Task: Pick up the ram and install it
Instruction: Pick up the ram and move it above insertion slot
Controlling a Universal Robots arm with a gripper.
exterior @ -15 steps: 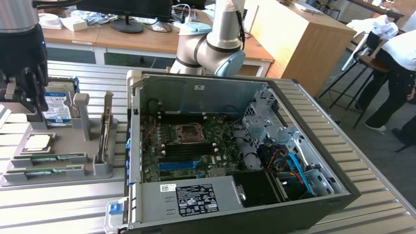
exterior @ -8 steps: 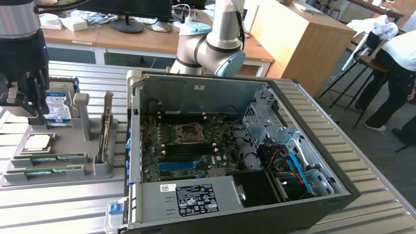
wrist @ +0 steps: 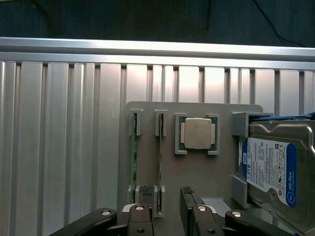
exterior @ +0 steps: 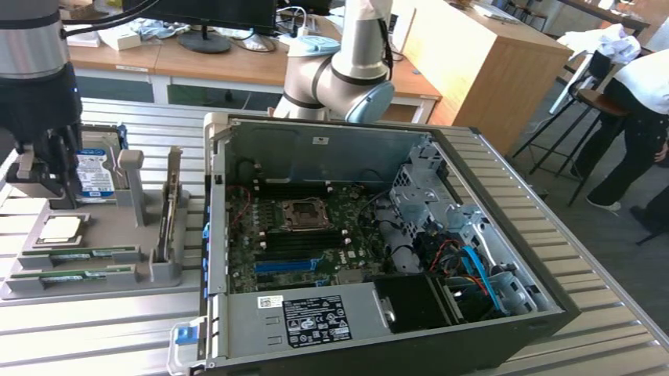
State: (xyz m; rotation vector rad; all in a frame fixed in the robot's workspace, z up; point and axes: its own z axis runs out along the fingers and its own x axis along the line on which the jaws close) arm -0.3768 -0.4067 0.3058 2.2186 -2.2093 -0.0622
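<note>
Two long, narrow, flat green circuit-board ram sticks with white labels. Both stand on edge, parallel, ends held in slots of the flat grey holder tray (exterior: 105,221) (wrist: 197,172). Inner ram stick (exterior: 78,254) (wrist: 159,162) toward tray's middle. Outer ram stick (exterior: 71,275) (wrist: 133,162) along tray's edge. Sticks near, not touching.

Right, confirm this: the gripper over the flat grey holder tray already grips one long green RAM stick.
Wrong: the gripper over the flat grey holder tray grips nothing. The wrist view shows its jaws open and both long green RAM sticks in the tray's slots.
</note>
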